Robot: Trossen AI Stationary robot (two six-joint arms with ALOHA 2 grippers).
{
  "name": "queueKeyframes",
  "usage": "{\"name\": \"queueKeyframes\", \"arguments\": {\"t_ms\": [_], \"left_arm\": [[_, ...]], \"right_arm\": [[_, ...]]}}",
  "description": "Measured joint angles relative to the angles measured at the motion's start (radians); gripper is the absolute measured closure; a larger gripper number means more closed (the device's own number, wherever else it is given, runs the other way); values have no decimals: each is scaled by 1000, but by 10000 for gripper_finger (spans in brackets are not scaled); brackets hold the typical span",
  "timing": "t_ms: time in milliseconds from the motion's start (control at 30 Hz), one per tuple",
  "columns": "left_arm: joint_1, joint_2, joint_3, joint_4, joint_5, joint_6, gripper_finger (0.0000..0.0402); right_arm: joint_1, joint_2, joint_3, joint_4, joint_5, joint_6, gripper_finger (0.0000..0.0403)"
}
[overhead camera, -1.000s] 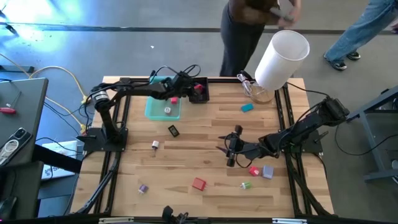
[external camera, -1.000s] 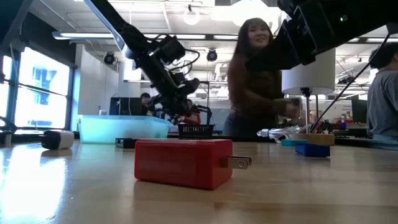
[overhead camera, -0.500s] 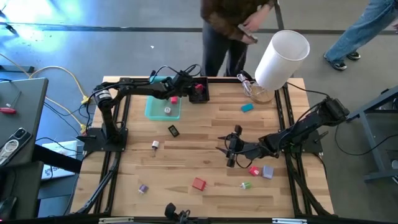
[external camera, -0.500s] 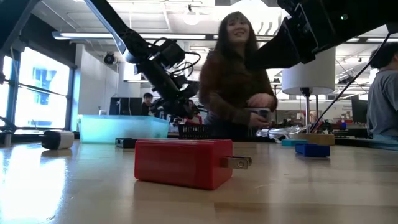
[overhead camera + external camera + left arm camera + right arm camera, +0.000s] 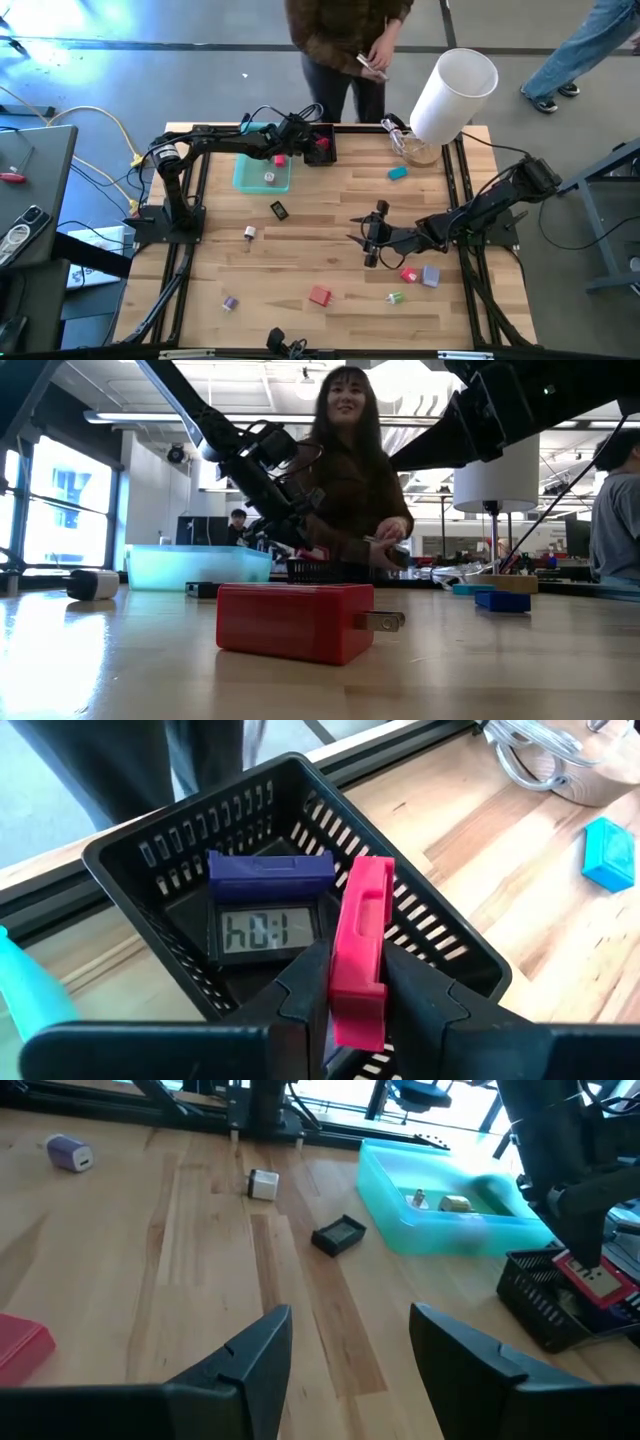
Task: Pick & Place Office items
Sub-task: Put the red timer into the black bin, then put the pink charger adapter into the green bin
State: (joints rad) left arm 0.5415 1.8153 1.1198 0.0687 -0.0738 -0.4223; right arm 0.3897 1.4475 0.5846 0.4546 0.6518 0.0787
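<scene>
My left gripper (image 5: 358,995) is shut on a pink-red clip-like piece (image 5: 360,945) and hangs over the black mesh basket (image 5: 440,935) at the far edge (image 5: 320,148). A small digital clock with a purple top (image 5: 268,925) lies in the basket. My right gripper (image 5: 371,240) hovers open over the table's middle (image 5: 350,1350), touching nothing. Loose pieces lie on the wood: a red plug block (image 5: 319,295), green (image 5: 396,297), small red (image 5: 408,274), grey-blue (image 5: 431,276), purple (image 5: 230,302), white (image 5: 249,232), black (image 5: 279,210) and teal (image 5: 398,172). My left gripper pinches the pink-red piece between its two fingers, at the piece's near end (image 5: 355,1020). The fingers slant down from the table's left side and lie along the piece. The piece sticks out past the fingertips, lifted clear above the basket's rim (image 5: 598,1283).
The teal tray (image 5: 262,172) sits left of the basket with small pieces in it, one pink (image 5: 280,159) at its edge. A large white cylinder (image 5: 455,95) leans at the far right corner. A person (image 5: 345,40) stands just beyond the far edge.
Both grippers have kept their places and the pink-red piece has stayed in the left one. The person beyond the far edge has stepped toward the left, to behind the basket.
</scene>
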Motion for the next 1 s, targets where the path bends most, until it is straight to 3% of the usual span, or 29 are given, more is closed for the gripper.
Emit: {"name": "queueKeyframes", "arguments": {"t_ms": [600,1000], "left_arm": [[0,0,-1,-17,-2,22,317],[0,-24,-3,-28,-14,107,219]], "right_arm": [[22,0,0,19,-2,5,211],[23,0,0,47,1,-4,211]]}}
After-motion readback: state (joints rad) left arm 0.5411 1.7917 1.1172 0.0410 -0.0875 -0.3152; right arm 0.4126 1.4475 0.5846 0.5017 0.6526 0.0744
